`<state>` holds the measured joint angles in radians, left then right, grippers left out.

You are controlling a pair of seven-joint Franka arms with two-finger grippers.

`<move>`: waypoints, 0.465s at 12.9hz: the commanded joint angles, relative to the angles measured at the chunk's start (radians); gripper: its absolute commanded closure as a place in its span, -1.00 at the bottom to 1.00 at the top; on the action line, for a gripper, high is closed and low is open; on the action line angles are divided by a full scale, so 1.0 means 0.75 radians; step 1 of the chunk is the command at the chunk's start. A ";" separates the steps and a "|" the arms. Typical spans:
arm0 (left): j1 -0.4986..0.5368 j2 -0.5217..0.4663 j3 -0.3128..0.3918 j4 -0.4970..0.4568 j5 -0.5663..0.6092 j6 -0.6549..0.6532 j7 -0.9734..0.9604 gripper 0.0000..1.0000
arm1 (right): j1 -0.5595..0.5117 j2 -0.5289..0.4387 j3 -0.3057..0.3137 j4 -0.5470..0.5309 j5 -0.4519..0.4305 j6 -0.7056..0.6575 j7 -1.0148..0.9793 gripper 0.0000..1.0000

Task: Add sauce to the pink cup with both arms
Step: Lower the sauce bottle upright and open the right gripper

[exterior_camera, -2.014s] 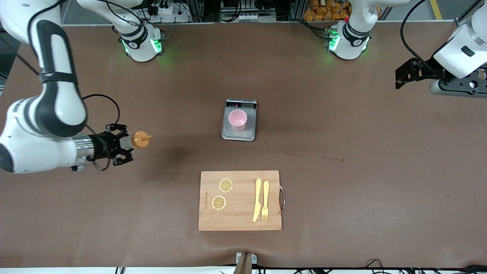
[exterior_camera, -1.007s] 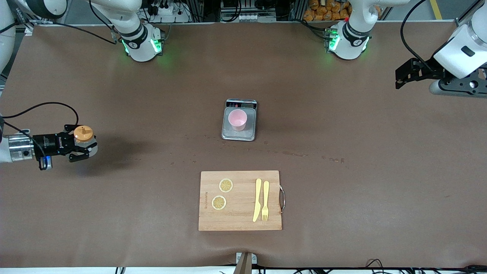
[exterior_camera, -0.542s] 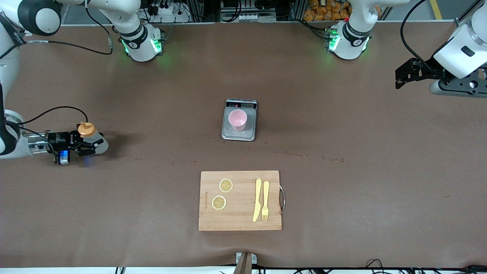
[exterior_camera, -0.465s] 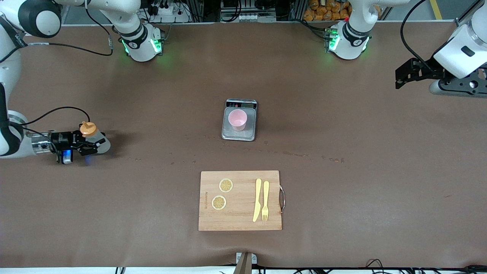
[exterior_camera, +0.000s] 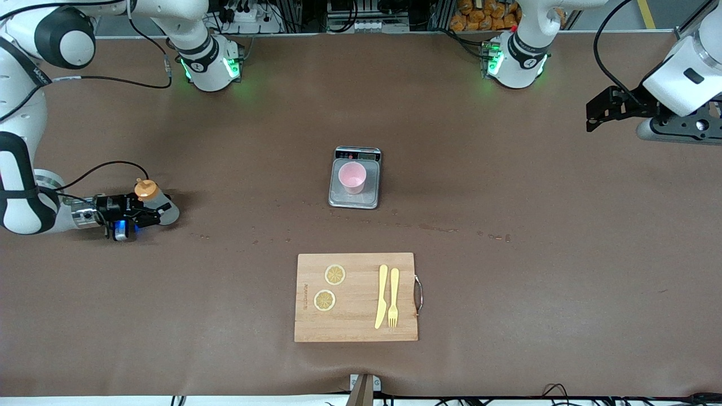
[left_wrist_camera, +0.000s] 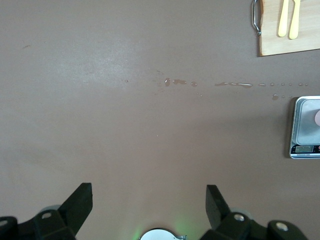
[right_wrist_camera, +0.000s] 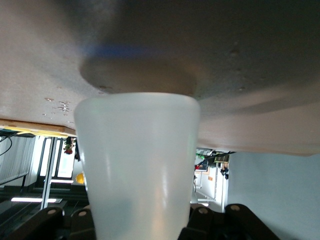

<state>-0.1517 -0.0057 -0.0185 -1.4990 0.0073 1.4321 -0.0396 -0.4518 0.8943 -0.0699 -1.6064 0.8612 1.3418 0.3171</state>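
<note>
The pink cup stands on a grey scale in the middle of the table. The sauce bottle, whitish with an orange cap, is low at the table near the right arm's end. My right gripper is shut on it. In the right wrist view the bottle fills the space between the fingers and its base meets the table. My left gripper is open and empty, up over the left arm's end of the table, and waits. Its wrist view shows the open fingers, the scale and a sliver of the cup.
A wooden cutting board lies nearer to the front camera than the scale. It carries two lemon slices, a yellow knife and a yellow fork. A trail of drips marks the table between scale and board.
My right arm has carried the bottle away from the middle toward its own end of the table, turned it upright and lowered it to the tabletop. The left arm has not moved.
</note>
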 commanded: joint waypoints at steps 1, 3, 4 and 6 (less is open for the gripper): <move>0.004 -0.013 0.002 0.002 -0.016 -0.015 -0.004 -1.00 | -0.046 -0.006 0.024 0.000 0.028 -0.018 0.001 -0.99; 0.004 -0.015 0.000 0.002 -0.018 -0.013 -0.004 -1.00 | -0.050 -0.006 0.022 0.019 0.028 -0.016 0.001 -1.00; 0.004 -0.015 0.000 0.002 -0.022 -0.015 -0.004 -1.00 | -0.054 -0.008 0.022 0.043 0.026 -0.016 0.001 -1.00; 0.002 -0.015 -0.004 0.002 -0.022 -0.013 -0.006 -1.00 | -0.060 -0.008 0.018 0.096 0.010 -0.022 0.005 -1.00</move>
<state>-0.1518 -0.0057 -0.0194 -1.4990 0.0073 1.4321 -0.0396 -0.4704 0.8941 -0.0703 -1.5700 0.8660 1.3411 0.3170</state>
